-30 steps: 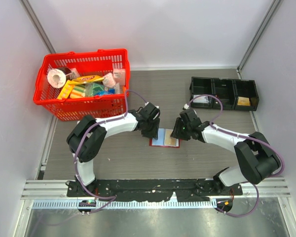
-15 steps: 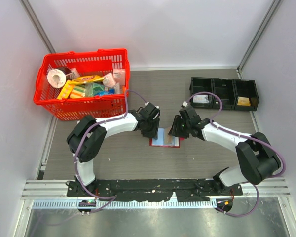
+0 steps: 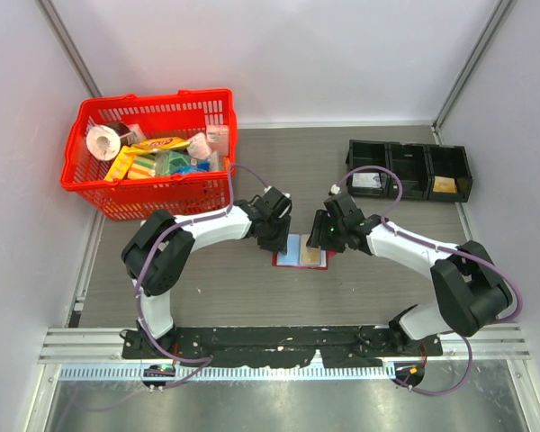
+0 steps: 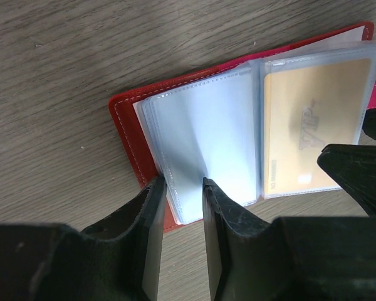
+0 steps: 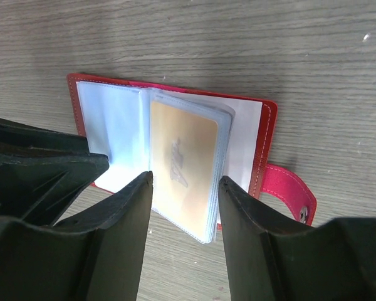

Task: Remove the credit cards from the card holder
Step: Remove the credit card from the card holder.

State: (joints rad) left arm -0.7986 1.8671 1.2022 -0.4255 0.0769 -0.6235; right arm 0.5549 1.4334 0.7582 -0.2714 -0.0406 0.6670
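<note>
The red card holder lies open on the table between my two grippers. In the left wrist view its red cover holds pale blue sleeves, with a gold card in the sleeve on the right. My left gripper is nearly closed, with one finger at the left edge of the pale blue sleeves and the other over them. My right gripper is open, with one finger on each side of the gold card at its near end. The red snap tab sticks out to the right. In the top view the left gripper and right gripper flank the holder.
A red plastic basket full of groceries stands at the back left. A black three-compartment tray at the back right holds a pale card and a tan card. Walls close in the sides and back.
My right gripper has shifted slightly left and away, over the gold-card side of the holder. The left arm and the holder have stayed put.
</note>
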